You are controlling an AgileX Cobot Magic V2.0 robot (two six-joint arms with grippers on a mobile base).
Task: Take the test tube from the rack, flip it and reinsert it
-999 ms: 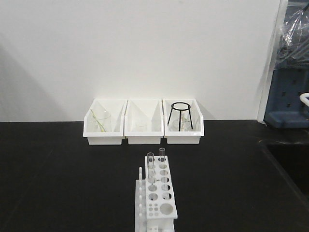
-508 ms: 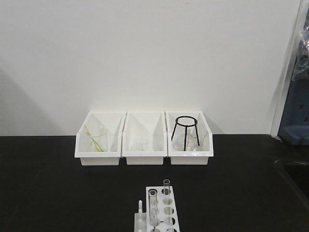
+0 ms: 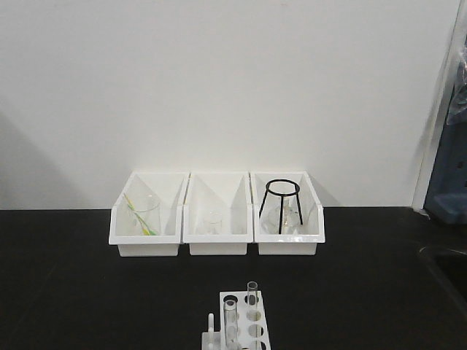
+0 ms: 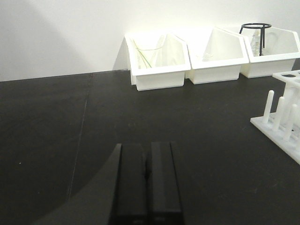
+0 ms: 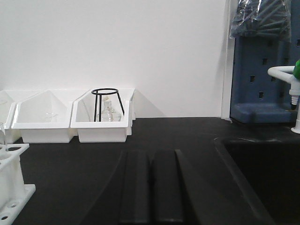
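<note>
The white rack (image 3: pixel 242 315) stands at the bottom middle of the front view, cut off by the frame edge. Two clear test tubes stand upright in its far holes: one on the left (image 3: pixel 231 319), one further back on the right (image 3: pixel 252 295). Neither gripper shows in the front view. In the left wrist view my left gripper (image 4: pixel 146 147) is shut and empty over the black table, with the rack's pegs (image 4: pixel 280 112) to its right. In the right wrist view my right gripper (image 5: pixel 150 154) is shut and empty, with the rack (image 5: pixel 11 176) at the left edge.
Three white bins stand along the back wall: the left (image 3: pixel 146 246) holds a beaker, the middle (image 3: pixel 217 246) a small glass, the right (image 3: pixel 288 245) a black wire stand and a flask. A sunken black sink (image 5: pixel 262 164) and a tap (image 5: pixel 286 71) lie to the right.
The front view has shifted: the bins look closer and lower, and the rack has dropped to the bottom edge. Nothing on the table appears to have moved.
</note>
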